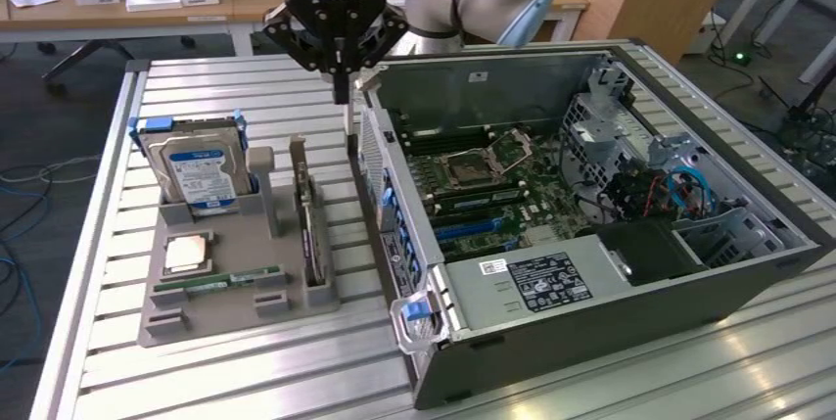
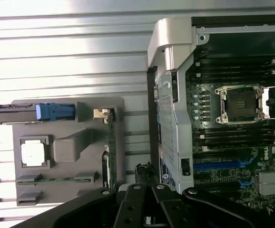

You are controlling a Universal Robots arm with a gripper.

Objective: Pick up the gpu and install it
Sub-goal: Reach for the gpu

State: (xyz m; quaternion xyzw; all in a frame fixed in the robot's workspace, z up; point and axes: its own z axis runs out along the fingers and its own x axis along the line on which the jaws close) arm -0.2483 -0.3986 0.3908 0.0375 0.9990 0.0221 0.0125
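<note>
Upright on edge stands the thin dark gpu; the pincer is closed, empty.

A grey tray lay on the metal table. In the exterior view, a hard drive stood up at the tray's twelve o'clock. A square chip lay at nine and a thin green memory stick at seven. An open computer case sat at three o'clock.
</note>
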